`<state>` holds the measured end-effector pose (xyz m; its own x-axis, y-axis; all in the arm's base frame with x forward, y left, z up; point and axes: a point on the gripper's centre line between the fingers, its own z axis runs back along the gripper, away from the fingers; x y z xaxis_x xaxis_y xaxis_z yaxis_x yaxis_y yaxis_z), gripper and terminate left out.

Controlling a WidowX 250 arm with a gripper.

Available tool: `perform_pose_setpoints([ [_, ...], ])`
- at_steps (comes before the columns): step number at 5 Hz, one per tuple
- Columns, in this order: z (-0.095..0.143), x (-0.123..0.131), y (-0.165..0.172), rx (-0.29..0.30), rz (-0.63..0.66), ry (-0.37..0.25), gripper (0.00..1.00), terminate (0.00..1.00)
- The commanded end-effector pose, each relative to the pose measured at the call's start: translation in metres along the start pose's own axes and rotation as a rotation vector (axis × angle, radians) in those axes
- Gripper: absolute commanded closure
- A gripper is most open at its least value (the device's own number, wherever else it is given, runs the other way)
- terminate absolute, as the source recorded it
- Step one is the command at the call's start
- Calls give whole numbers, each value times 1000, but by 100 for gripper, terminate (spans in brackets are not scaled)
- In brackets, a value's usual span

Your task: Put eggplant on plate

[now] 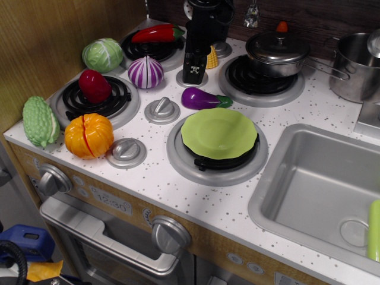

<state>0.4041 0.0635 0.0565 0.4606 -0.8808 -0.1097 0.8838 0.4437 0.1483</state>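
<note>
The eggplant (200,98) is small, glossy and purple. It lies on the white stove top between the burners, with its green stem cap pointing right. The light-green plate (219,133) sits on the front right burner, just in front of the eggplant. My black gripper (193,71) hangs down from the top centre, behind and slightly left of the eggplant, over a silver knob. It holds nothing that I can see. Its fingers are too dark to show whether they are open or shut.
A striped purple onion (145,72), a dark red vegetable (95,86), a cabbage (102,54), a red pepper (157,34) and an orange pumpkin (89,135) lie to the left. A corn cob (212,57) is beside the arm. A lidded pot (277,50) is at the back right, the sink (285,196) at the right.
</note>
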Motion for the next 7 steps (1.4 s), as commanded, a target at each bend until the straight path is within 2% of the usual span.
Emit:
perform_pose_setpoints([
  [1,0,0,0,0,0,0,0,0],
  [2,-4,-1,2,6,-131,2,0,0],
  [3,-8,1,4,17,-192,14,0,0],
  [5,-18,-2,2,50,-274,-22,0,0],
  [7,-28,-4,6,34,-301,-67,0,0],
])
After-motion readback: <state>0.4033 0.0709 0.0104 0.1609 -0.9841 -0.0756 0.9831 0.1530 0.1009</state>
